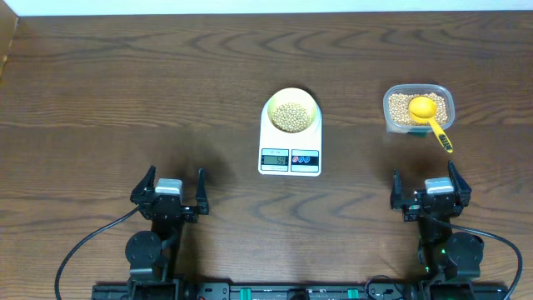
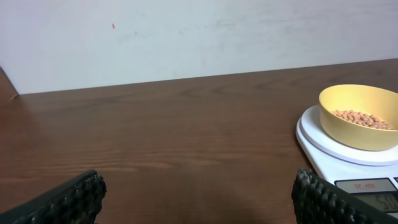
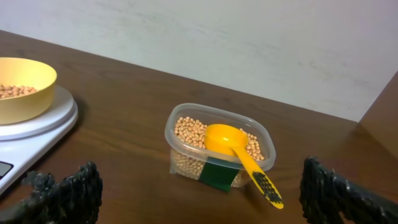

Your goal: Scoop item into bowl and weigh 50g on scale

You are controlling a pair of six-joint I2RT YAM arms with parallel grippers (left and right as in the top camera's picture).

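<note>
Two tools, the left tool point(image 1: 175, 173) and the right tool point(image 1: 425, 173), stand over the near edge of a dark wooden table point(image 1: 125, 83), one toward each side and both well apart from everything else on it. Each has its jaws spread wide with nothing between them. Between the two and farther up the table lies a flat white scale point(image 1: 271, 143), with its small grey display point(image 1: 275, 159) and three buttons point(image 1: 305, 159) at the near end; the digits are too small to read. A small, round, pale yellow bowl point(image 1: 291, 93) sits upright on the upper part of the scale and holds a shallow layer of tan beans point(image 1: 291, 117). To the right of the scale and apart from it, straight ahead of the right tool, stands a clear plastic tub point(image 1: 387, 108) with rounded corners, also holding beans. A bright yellow scoop point(image 1: 425, 108) rests in the tub with its round head on the beans. Its handle passes over the near rim and slants toward the right, and the end of the handle is dark. The right wrist view shows a dark green label point(image 3: 217, 176) on the tub's near wall. A pale wall point(image 2: 199, 37) closes off the far side of the table.
</note>
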